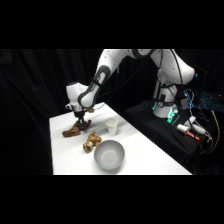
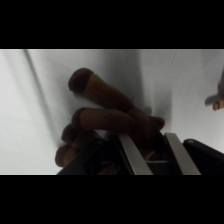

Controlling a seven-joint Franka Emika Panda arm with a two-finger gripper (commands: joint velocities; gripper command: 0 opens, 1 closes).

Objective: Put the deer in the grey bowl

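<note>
A white desk point(image 1: 145, 150) stands against black drapes. The hand point(image 1: 80, 120) is lowered onto the deer point(image 1: 73, 130) at the desk's far left, fingers point(image 2: 134, 156) straddling its body; closure cannot be confirmed. The grey bowl point(image 1: 108, 155) lies nearer the camera, to the right.

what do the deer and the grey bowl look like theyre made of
The deer looks like soft plush: matte, fuzzy reddish-brown limbs with rounded, stuffed ends, no shine. The grey bowl looks rigid, perhaps plastic or ceramic: smooth, even light grey with a clean round rim; the pictures can't settle which.
</note>
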